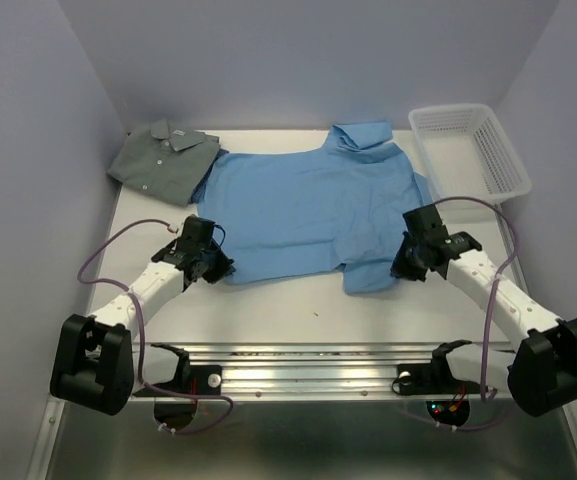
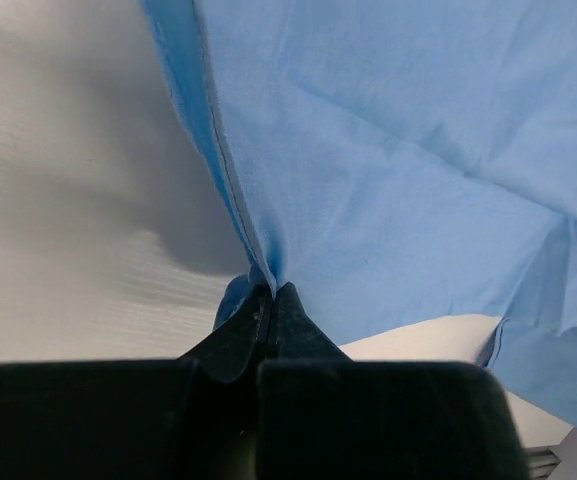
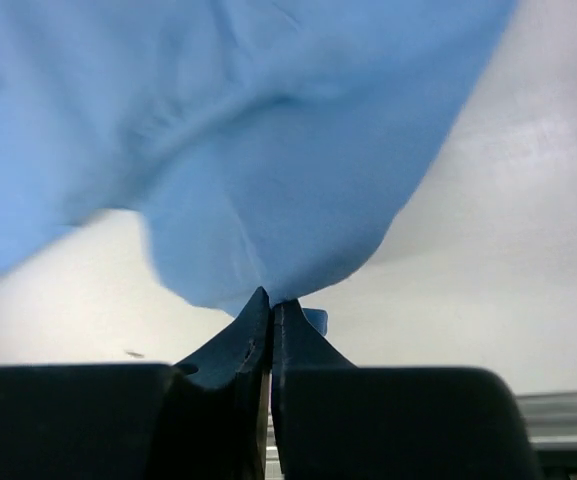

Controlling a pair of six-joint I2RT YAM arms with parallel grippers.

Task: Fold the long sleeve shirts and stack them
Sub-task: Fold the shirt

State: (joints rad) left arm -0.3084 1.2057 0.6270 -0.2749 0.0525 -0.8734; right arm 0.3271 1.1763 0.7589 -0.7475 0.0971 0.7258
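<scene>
A light sky-blue long sleeve shirt (image 1: 313, 210) lies spread flat in the middle of the table, collar toward the right. My left gripper (image 1: 220, 268) is shut on its near left hem corner. In the left wrist view the blue cloth (image 2: 388, 170) rises pinched from between the closed fingertips (image 2: 272, 290). My right gripper (image 1: 400, 268) is shut on the near sleeve. In the right wrist view a fold of the cloth (image 3: 268, 190) hangs from the closed tips (image 3: 271, 300). A grey-green shirt (image 1: 163, 160) lies folded at the back left.
A white mesh basket (image 1: 473, 150) stands at the back right corner. Purple-grey walls close in the table on the left, back and right. A metal rail (image 1: 308, 375) with both arm bases runs along the near edge. Bare white table (image 1: 288, 305) lies between the arms.
</scene>
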